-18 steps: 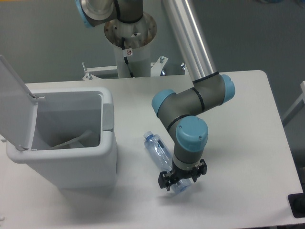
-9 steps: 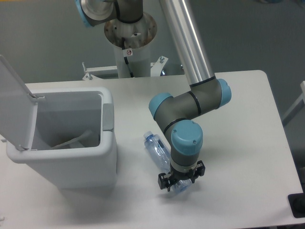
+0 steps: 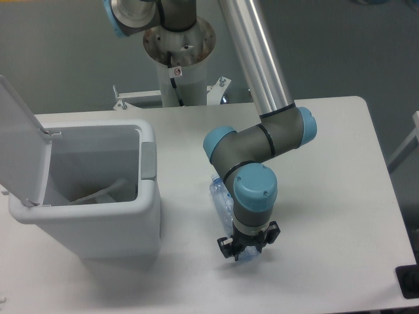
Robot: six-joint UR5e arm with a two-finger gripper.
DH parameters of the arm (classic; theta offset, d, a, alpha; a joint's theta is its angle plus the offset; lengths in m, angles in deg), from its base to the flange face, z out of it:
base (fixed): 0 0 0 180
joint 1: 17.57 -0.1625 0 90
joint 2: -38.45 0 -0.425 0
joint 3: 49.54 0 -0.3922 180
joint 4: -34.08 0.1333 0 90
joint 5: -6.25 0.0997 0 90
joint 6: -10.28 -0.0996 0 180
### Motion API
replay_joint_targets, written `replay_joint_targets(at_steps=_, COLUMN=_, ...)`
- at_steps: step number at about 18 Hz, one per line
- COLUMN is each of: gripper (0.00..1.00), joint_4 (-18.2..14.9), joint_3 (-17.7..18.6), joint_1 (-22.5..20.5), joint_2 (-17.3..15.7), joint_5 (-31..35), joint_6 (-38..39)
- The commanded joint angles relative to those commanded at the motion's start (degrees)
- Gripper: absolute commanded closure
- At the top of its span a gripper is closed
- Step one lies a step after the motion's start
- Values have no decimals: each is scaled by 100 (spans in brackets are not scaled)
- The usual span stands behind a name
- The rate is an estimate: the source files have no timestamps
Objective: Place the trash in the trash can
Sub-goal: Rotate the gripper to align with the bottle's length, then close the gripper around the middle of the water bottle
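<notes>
jaws (image 3: 247,249) pinch the bottle (image 3: 223,199) (mid-table), near the lid-up trash can (image 3: 124,226).

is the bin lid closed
No, the bin has its lid standing open at the left, showing the inside.

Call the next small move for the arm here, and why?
Probably lift straight up. The tool sits low over the near end of the plastic bottle on the table, apparently closed on it, though the wrist hides the fingertips. The trash can stands to the left with its lid open, and its rim is higher than the bottle, so height is needed before moving across.
</notes>
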State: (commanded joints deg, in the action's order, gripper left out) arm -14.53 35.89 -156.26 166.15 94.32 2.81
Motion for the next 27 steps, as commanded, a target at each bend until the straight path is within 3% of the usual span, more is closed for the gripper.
replay_joint_targets(at_steps=13, gripper=45, joint_4=-35, joint_3=-79, joint_1=-26, joint_2=-97, joint_5=0, joint_6=-184)
replay_joint_targets(at_steps=17, gripper=45, joint_4=-35, joint_3=-158, joint_1=-123, joint_2=-263, joint_5=-17, joint_6=-272)
replay_joint_targets(at_steps=20, gripper=43, joint_4=-44, joint_3=-526, joint_1=-228, joint_2=-281, joint_5=-79, joint_6=-273)
replay_joint_targets(at_steps=23, gripper=43, joint_4=-44, joint_3=-755, joint_1=-281, joint_2=-518, joint_5=-289, joint_6=-264)
replay_joint_targets(at_steps=27, gripper=43, joint_4=-35, joint_3=-1203, joint_1=-387, joint_2=-729, joint_5=-895, joint_6=-159)
